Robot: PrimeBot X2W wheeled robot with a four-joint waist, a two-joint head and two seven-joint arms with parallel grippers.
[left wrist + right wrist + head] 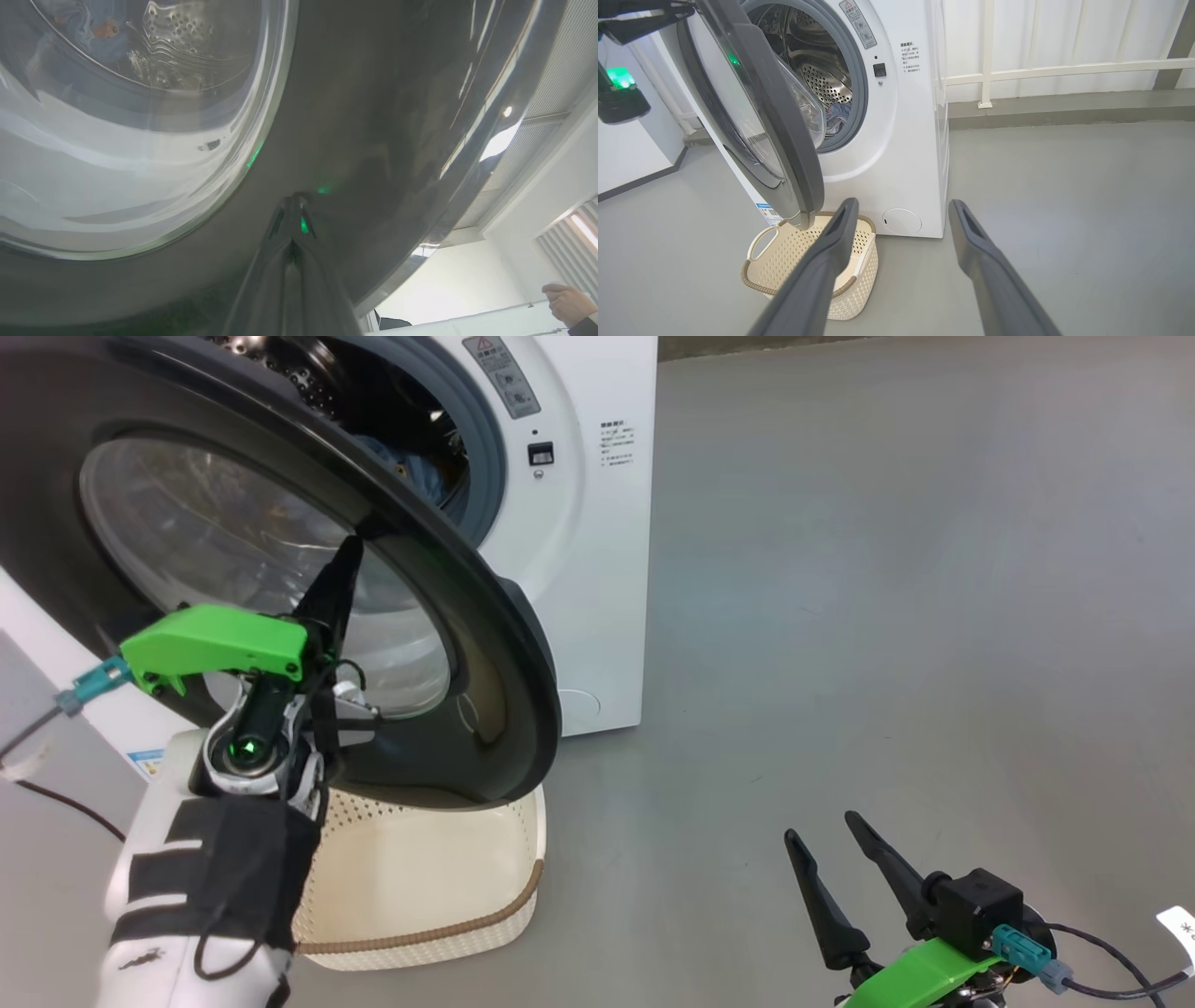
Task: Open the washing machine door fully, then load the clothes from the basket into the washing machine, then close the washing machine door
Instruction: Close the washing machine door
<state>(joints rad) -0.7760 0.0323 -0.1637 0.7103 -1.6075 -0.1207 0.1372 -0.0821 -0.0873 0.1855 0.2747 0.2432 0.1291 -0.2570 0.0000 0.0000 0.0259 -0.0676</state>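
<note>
The white washing machine (597,569) stands at the top with its round black-ringed door (504,644) swung half open over the basket (523,887). My left gripper (350,549) is shut, its tips pressed on the door's outer black ring (364,116) beside the glass bowl. Blue clothes (411,467) lie inside the drum, also seen through the glass (93,28). The cream basket (859,289) holds nothing. My right gripper (822,826) hangs open at the lower right, over bare floor, clear of the machine (915,140), with fingers (831,252) spread wide.
Grey floor (887,616) stretches to the right of the machine. A white railing (1064,70) and wall run behind it. A white panel (626,149) stands left of the door. A person's hand (565,303) shows at the lower right of the left wrist view.
</note>
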